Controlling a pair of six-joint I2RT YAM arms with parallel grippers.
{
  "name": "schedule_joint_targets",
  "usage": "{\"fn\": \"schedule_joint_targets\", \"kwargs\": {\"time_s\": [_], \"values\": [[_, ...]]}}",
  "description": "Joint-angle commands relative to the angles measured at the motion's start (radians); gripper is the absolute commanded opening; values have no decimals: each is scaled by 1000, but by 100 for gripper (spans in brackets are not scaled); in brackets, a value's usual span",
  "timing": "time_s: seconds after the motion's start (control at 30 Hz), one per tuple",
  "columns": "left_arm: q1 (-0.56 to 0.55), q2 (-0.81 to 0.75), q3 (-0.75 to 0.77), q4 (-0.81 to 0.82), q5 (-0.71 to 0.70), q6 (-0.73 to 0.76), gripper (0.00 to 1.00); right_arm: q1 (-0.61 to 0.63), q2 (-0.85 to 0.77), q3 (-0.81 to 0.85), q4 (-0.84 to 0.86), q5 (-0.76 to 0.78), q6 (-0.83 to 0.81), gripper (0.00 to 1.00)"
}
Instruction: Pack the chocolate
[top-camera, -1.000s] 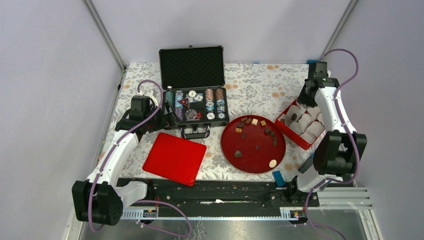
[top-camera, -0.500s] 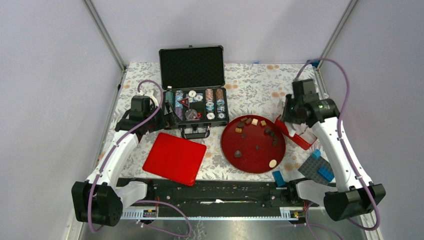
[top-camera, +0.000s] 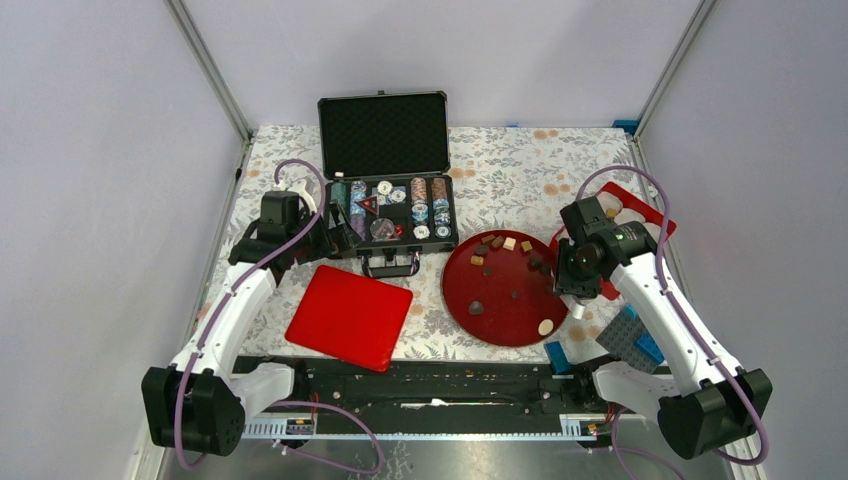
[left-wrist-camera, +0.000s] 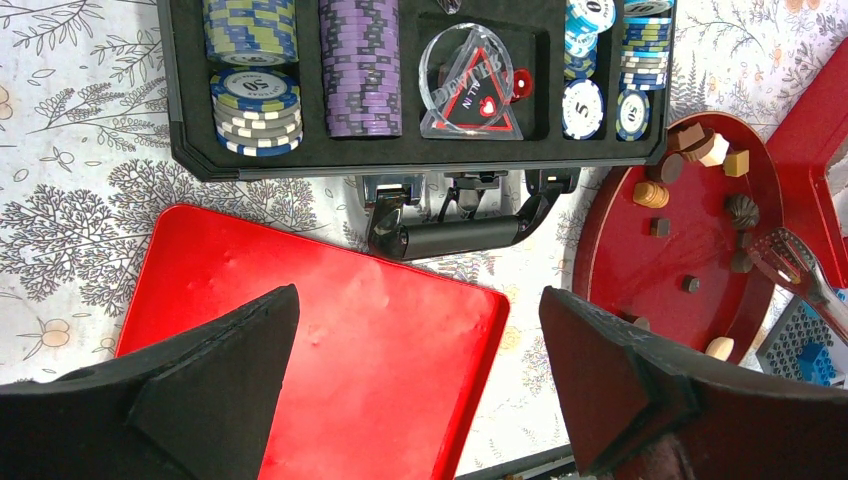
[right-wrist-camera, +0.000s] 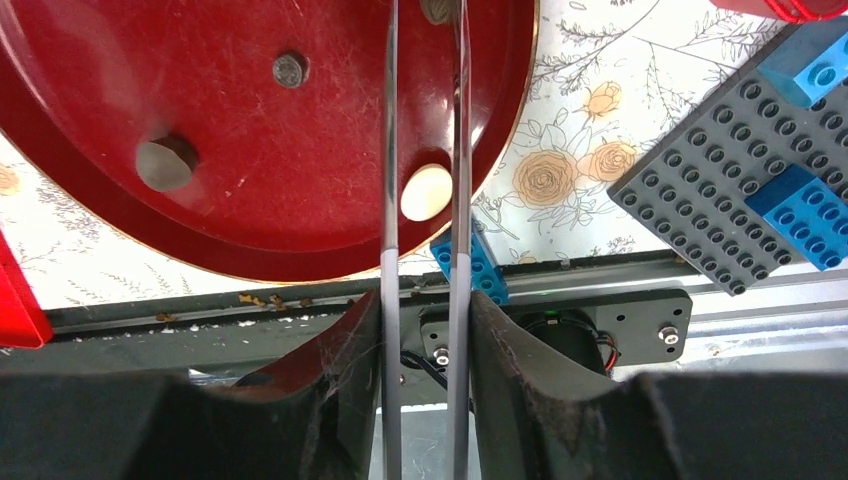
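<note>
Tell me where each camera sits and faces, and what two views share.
Top external: above and behind the robot, looking down on the table; left arm and right arm show.
Left wrist: above the red lid and chip case, looking down; the open left tool shows.
Right wrist: over the red plate, looking down; the right tool clamps tongs.
Shared: both wrist views show the red plate, tongs and cream chocolate.

A table (top-camera: 500, 170) under a floral cloth carries an open black poker-chip case (top-camera: 383, 135), a square red lid (top-camera: 349, 316), a round red plate (top-camera: 500, 310), a red box (top-camera: 622, 190) of white cups, a grey brick baseplate (top-camera: 622, 335) and, at the near edge, a loose blue brick (top-camera: 556, 356).
</note>
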Motion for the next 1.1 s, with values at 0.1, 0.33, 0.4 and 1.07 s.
{"fn": "schedule_joint_targets", "kwargs": {"time_s": [0.1, 0.33, 0.4, 1.07], "values": [[-2, -30, 44, 24, 4, 5, 99, 6, -7, -24, -13, 11, 13, 42], [-4, -33, 41, 24, 1, 6, 99, 6, -24, 13, -29, 33, 14, 42], [-4, -28, 42, 24, 3, 5, 99, 5, -24, 21, -47, 32, 12, 43], [-7, -37, 35, 25, 4, 3, 99, 14, 19, -23, -15, -28, -11, 42]]}}
